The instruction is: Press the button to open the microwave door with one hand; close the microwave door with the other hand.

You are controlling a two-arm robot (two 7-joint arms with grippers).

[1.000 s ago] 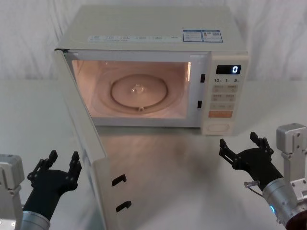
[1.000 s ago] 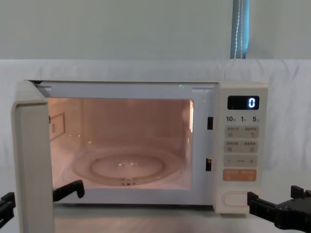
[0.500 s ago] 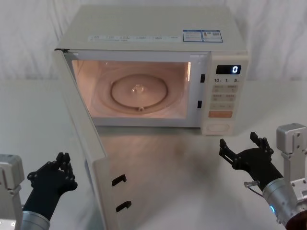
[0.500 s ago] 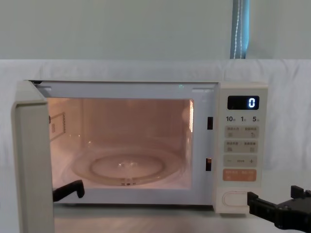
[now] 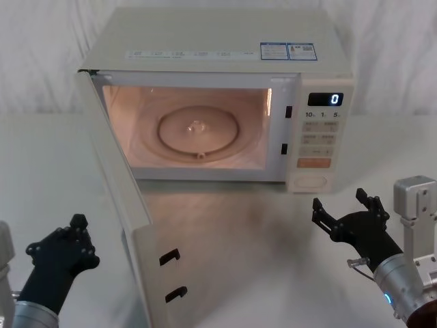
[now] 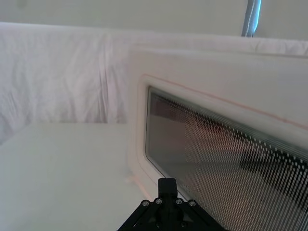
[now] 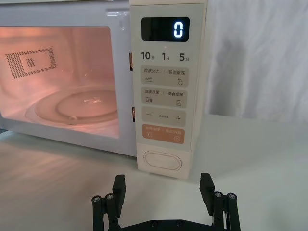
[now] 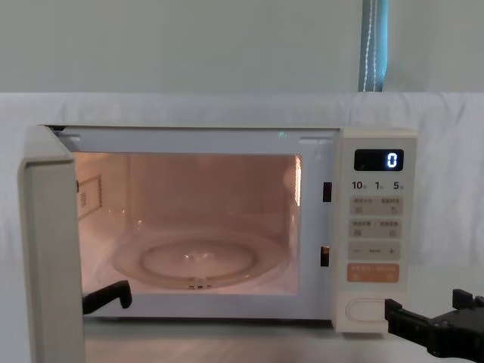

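Observation:
The cream microwave stands at the back with its cavity lit and its display reading 0. The microwave door hangs wide open, swung out toward me on the left. My left gripper is shut and empty, low on the outer side of the door and clear of it. In the left wrist view that gripper faces the door's glass window. My right gripper is open and empty, a little in front of the button. The right wrist view has the button just beyond the right gripper.
The glass turntable lies inside the cavity. Two black latch hooks stick out of the door's free edge. An orange key sits above the button. White cloth hangs behind the table.
My left gripper has shut its fingers and drifted left, farther from the door. The door and my right gripper have stayed put.

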